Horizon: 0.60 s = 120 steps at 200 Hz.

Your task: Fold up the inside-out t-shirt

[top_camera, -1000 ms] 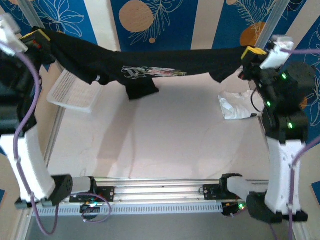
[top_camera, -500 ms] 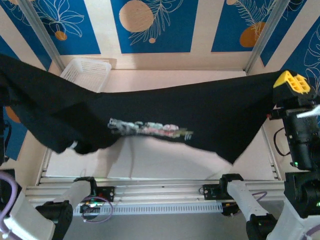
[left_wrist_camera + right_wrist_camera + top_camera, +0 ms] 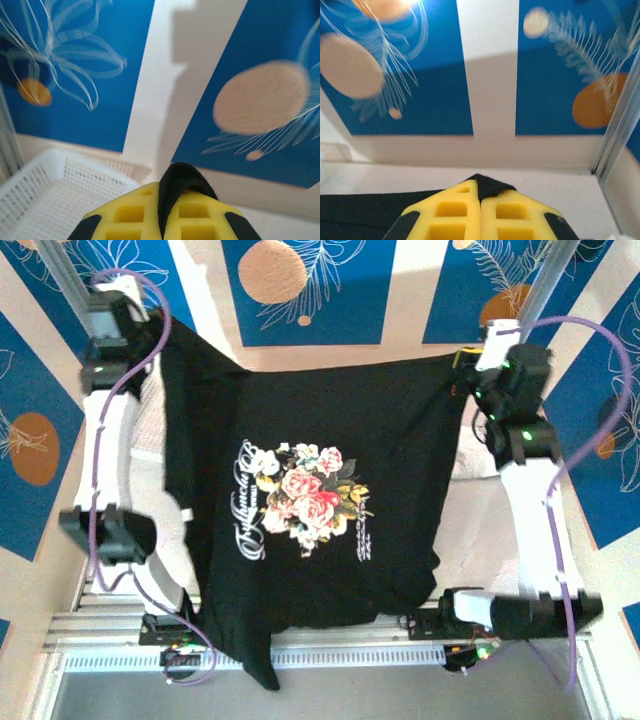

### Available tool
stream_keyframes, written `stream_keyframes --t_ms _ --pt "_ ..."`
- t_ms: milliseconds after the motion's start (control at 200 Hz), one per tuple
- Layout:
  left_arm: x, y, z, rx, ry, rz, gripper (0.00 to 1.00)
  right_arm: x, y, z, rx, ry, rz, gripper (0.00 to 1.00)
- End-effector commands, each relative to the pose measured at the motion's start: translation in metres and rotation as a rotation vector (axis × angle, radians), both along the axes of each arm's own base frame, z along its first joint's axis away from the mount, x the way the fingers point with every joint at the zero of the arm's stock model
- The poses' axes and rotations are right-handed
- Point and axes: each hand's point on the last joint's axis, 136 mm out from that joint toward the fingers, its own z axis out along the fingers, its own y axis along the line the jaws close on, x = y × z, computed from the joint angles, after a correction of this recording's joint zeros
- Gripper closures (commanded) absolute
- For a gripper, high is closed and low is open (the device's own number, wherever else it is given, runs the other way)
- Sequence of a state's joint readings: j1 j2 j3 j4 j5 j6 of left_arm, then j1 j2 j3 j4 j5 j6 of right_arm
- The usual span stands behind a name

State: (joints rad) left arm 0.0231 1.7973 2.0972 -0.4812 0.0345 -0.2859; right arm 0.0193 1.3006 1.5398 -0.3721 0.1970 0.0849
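One black t-shirt (image 3: 400, 470), spread, floral print (image 3: 305, 502) showing

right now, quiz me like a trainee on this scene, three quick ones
1. True or false: the t-shirt shows its floral print to the top camera.
2. The left gripper is: A open, B shut on black cloth, C shut on nothing.
3. What does the right gripper pinch?
Key: 1 true; 2 B; 3 an edge of the t-shirt.
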Motion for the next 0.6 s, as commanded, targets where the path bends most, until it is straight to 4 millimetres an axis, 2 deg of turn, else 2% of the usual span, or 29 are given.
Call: stream_keyframes --t_ms 0,50,90,120,160,185,210,280,360,430,510,540,550,560,595 --pt "0.053 -0.023 -0.021 0.008 -0.018 -0.056 1.0 0.067 -0.001 -0.039 0.006 0.024 -0.029 1.0" --pt "0.083 -0.031 -0.049 0.013 0.025 -0.069 0.99 0.106 0.003 -0.072 0.016 0.094 -0.027 1.0" --pt "0.107 -0.038 -0.07 0.013 0.05 -0.078 0.93 0.139 0.006 -0.101 0.028 0.155 -0.028 0.96" --pt "0.123 -0.04 -0.091 0.012 0.07 -0.078 0.88 0.16 0.008 -0.122 0.024 0.197 -0.034 0.93" --pt "0.139 -0.042 -0.107 0.006 0.071 -0.076 0.82 0.184 0.008 -0.146 0.011 0.255 -0.061 0.85" --pt "0.146 -0.042 -0.113 0.0 0.066 -0.072 0.77 0.195 0.009 -0.162 0.001 0.295 -0.068 0.79" --pt "0.152 -0.042 -0.122 -0.004 0.067 -0.065 0.71 0.205 0.01 -0.17 -0.007 0.317 -0.072 0.74" --pt "0.157 -0.041 -0.132 -0.004 0.072 -0.059 0.52 0.217 0.011 -0.195 -0.028 0.402 -0.086 0.64" --pt "0.151 -0.043 -0.131 -0.013 0.076 -0.067 0.37 0.211 0.014 -0.202 -0.048 0.447 -0.086 0.58" --pt "0.136 -0.043 -0.12 -0.046 0.091 -0.065 0.27 0.192 0.015 -0.202 -0.047 0.473 -0.091 0.55" --pt "0.112 -0.049 -0.109 -0.118 0.144 -0.074 0.25 0.156 0.013 -0.21 -0.021 0.537 -0.113 0.49" --pt "0.102 -0.053 -0.112 -0.147 0.178 -0.083 0.24 0.139 0.012 -0.217 -0.008 0.569 -0.123 0.48" --pt "0.096 -0.055 -0.104 -0.158 0.173 -0.089 0.24 0.134 0.012 -0.22 -0.005 0.58 -0.127 0.48" --pt "0.094 -0.057 -0.113 -0.168 0.197 -0.091 0.24 0.127 0.011 -0.222 0.001 0.59 -0.131 0.48" --pt "0.078 -0.063 -0.116 -0.208 0.231 -0.095 0.24 0.107 0.009 -0.232 0.013 0.622 -0.145 0.47"
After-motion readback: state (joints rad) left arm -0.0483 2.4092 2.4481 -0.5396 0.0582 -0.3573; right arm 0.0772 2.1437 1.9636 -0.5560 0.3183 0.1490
